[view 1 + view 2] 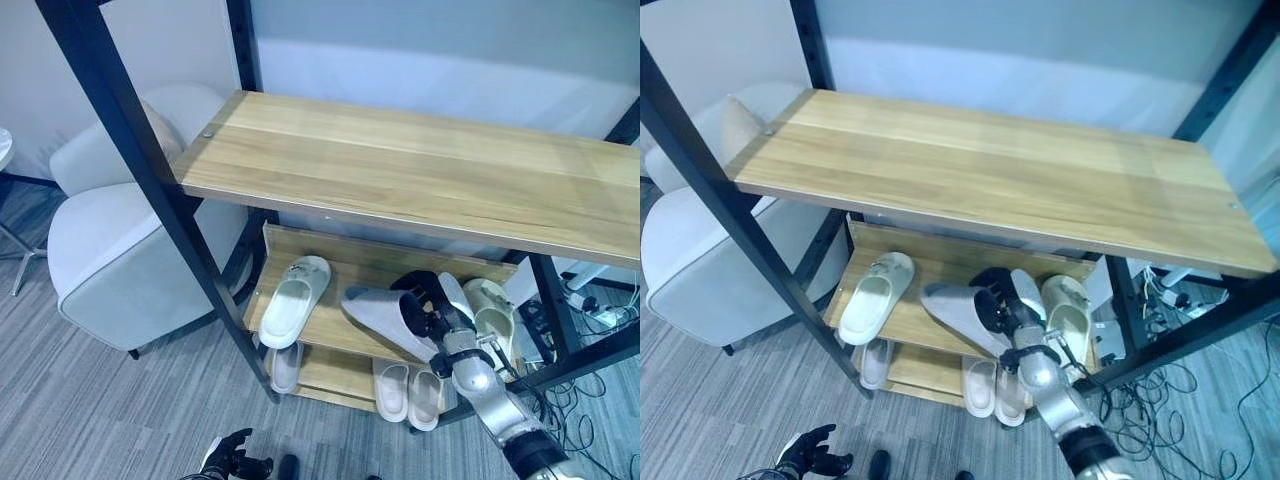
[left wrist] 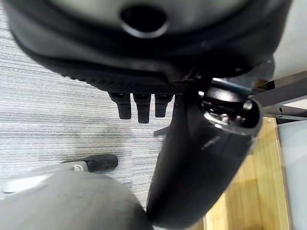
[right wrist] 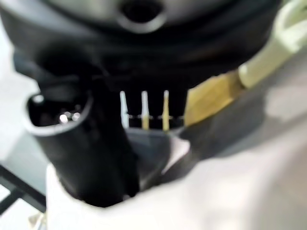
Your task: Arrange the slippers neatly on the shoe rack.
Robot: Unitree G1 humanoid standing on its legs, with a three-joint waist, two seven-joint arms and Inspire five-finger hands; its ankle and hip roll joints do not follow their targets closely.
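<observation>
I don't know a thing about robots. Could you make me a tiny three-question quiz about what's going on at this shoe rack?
1. True or false: the right robot hand grips a grey slipper on the middle shelf.
2. Which shelf carries no slippers? A) top shelf B) middle shelf C) bottom shelf
3. Fill in: the left robot hand hangs low over the ____.

Key: 1 true; 2 A; 3 floor.
</observation>
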